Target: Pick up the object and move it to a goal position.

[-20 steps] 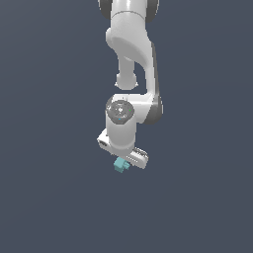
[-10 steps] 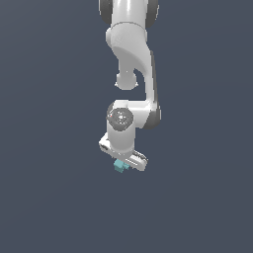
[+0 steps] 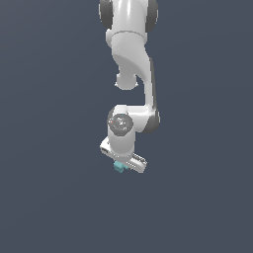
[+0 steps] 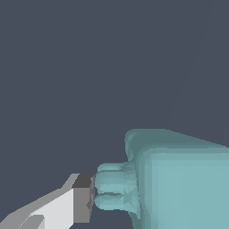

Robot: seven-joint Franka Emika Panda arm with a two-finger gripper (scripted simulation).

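Note:
The object (image 3: 119, 167) is a tiny teal block with a small stub, sitting just under the white gripper (image 3: 121, 167) in the exterior view, near the middle of the picture. The gripper is open around it. In the wrist view the teal object (image 4: 179, 179) fills a large part of the picture, and its stub (image 4: 114, 191) touches the dark pad of one white finger (image 4: 80, 199). The other finger is out of that view. The arm hangs down from the top of the exterior view.
A plain dark grey ground (image 3: 49, 197) fills both views. No other object, container or goal marker shows.
The gripper has shifted slightly, mostly downward, in the exterior view, and the forearm has bent more. There is still no grip on the object.

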